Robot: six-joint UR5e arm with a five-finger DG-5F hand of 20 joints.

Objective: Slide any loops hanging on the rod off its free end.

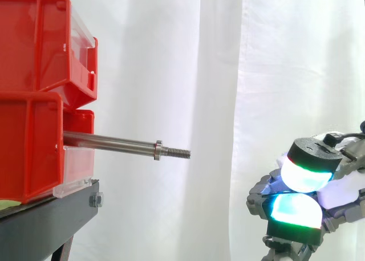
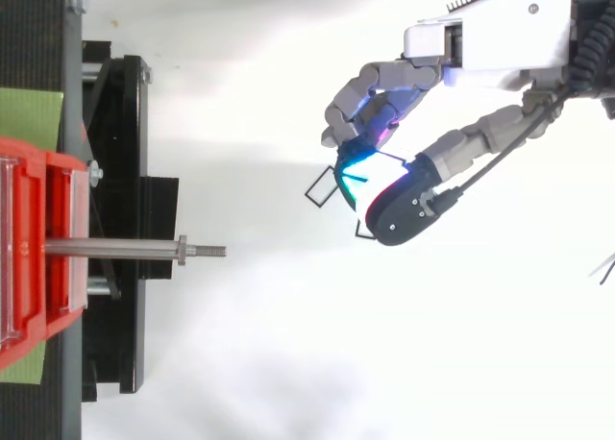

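Note:
A steel rod sticks out level from the red bins toward the right and ends in a collar and a threaded tip. The rod is bare, with nothing hanging on it. My hand is well to the right of the free end, and in the side view my hand sits lower than the rod. Its fingers are curled, with the glowing pads pressed together. No loop pokes out from between the pads toward the rod.
Two red bins are stacked on a black stand at the left. A white curtain hangs behind. Open space lies between the rod's tip and my hand.

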